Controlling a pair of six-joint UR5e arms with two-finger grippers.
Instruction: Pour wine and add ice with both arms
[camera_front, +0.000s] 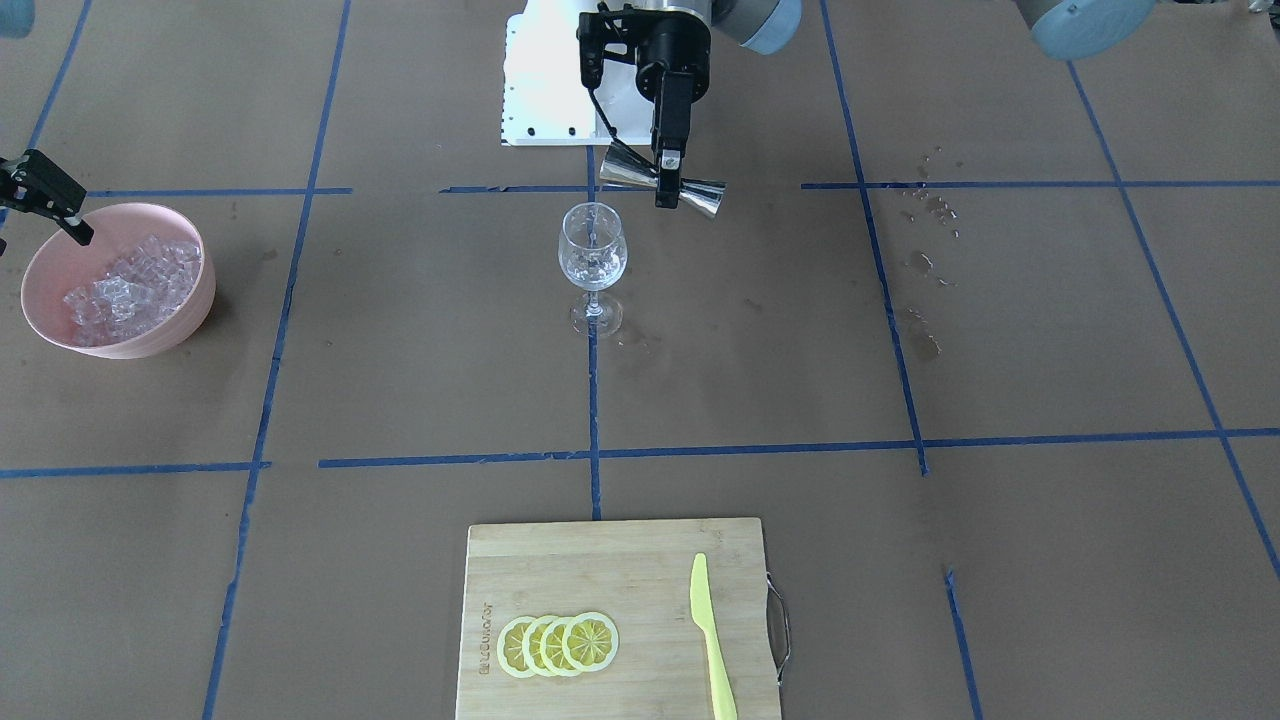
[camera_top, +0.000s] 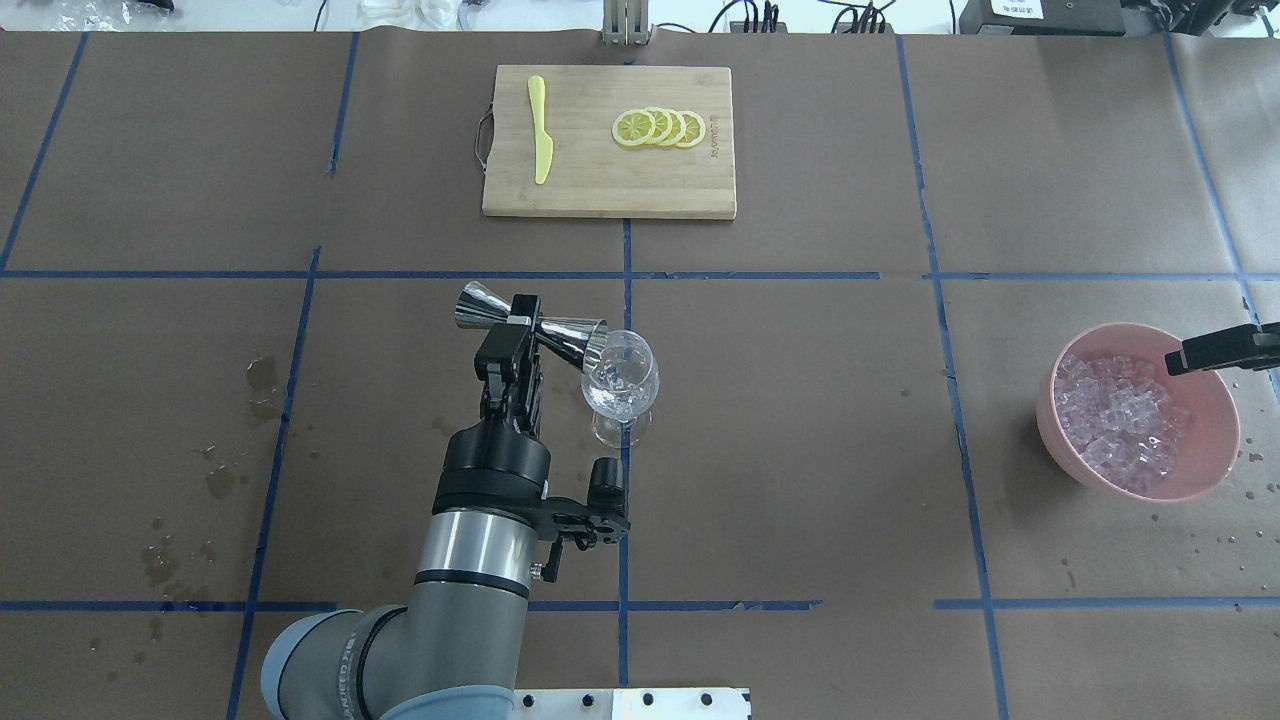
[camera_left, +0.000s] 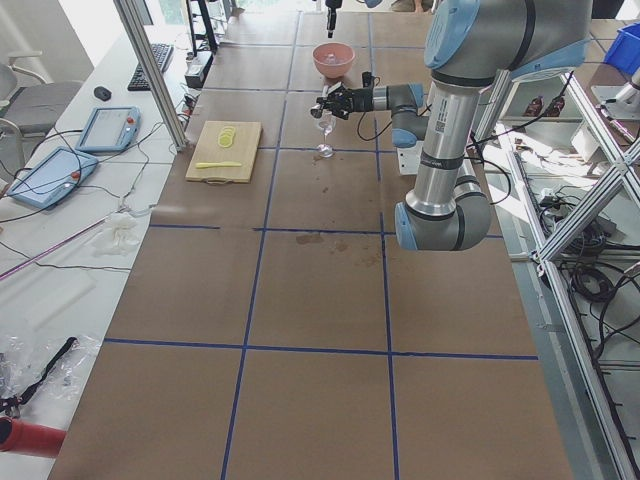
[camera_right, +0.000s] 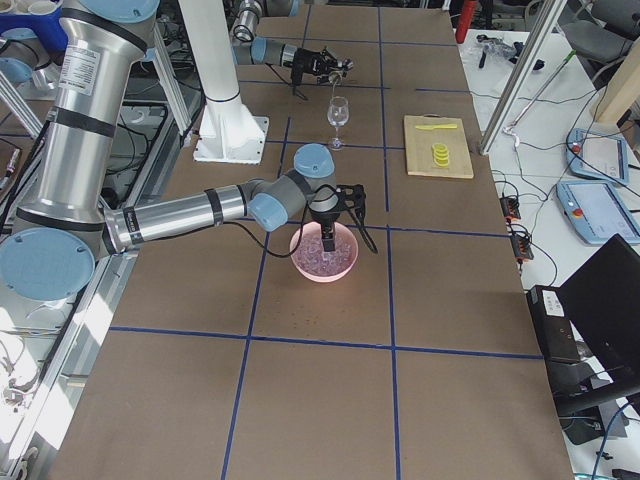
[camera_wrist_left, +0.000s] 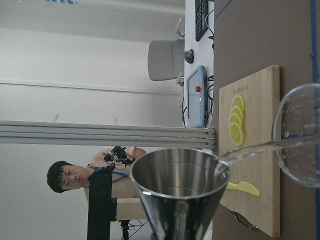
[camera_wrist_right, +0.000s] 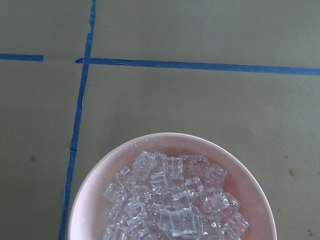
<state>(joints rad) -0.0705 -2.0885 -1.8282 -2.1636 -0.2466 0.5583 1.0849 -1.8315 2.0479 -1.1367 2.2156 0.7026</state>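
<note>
My left gripper (camera_top: 520, 322) is shut on a steel double-cone jigger (camera_top: 575, 340), held on its side, with its mouth at the rim of the clear wine glass (camera_top: 622, 378). In the left wrist view a thin clear stream runs from the jigger (camera_wrist_left: 180, 190) into the glass (camera_wrist_left: 300, 135). The glass (camera_front: 592, 250) stands upright mid-table with some clear liquid in it. My right gripper (camera_front: 42, 240) hangs open and empty above the near rim of the pink bowl (camera_front: 195, 300). The bowl holds a heap of ice (camera_front: 135, 290), which also shows in the right wrist view (camera_wrist_right: 175, 205).
A wooden cutting board (camera_top: 600, 190) at the far side carries several lemon slices (camera_top: 660, 127) and a yellow plastic knife (camera_top: 540, 140). Wet spots (camera_top: 262, 380) mark the brown paper on my left. The white pedestal (camera_front: 545, 90) stands behind the left arm.
</note>
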